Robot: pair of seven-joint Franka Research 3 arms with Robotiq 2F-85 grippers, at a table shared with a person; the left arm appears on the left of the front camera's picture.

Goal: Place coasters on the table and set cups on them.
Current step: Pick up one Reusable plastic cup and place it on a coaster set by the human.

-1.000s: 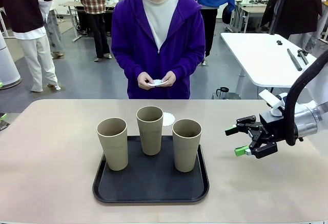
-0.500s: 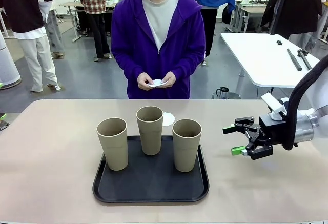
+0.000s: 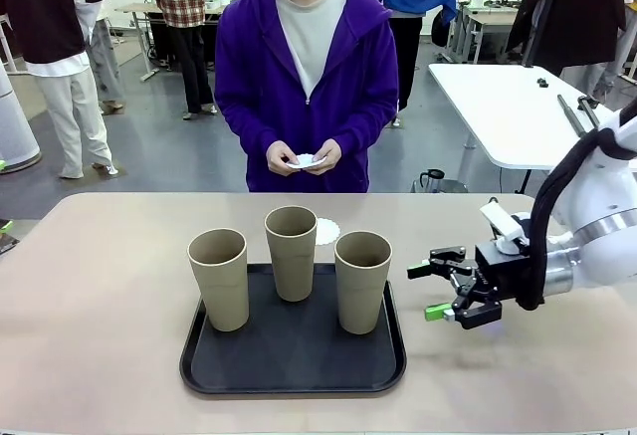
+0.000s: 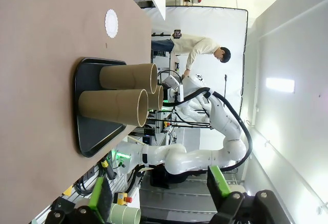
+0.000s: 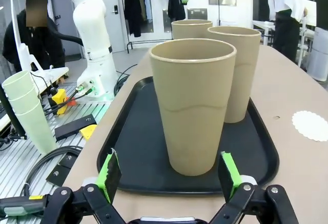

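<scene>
The right fingers are closer to the tray than they were a second ago. They have slid over the counter toward the right cup. They are spread wide and hold nothing. In the right wrist view, that cup stands straight ahead of the gap between the two green pads. It is not inside the gap yet. I think the arm is getting ready to grab this cup first.

The left fingers are spread wide too, with nothing between them. They hang well away from the tray.

The black tray holds all three cups. The left cup, the middle cup and the right cup all stand up straight. No cup touches another. I see nothing inside them.

One coaster lies flat on the counter, just behind the tray. The middle cup hides part of it. No cup stands on it. At the far side, the person's hands hold something small and white. It looks like more coasters, and it has not moved. So the job is only starting. One coaster is down, and every cup waits on the tray.
</scene>
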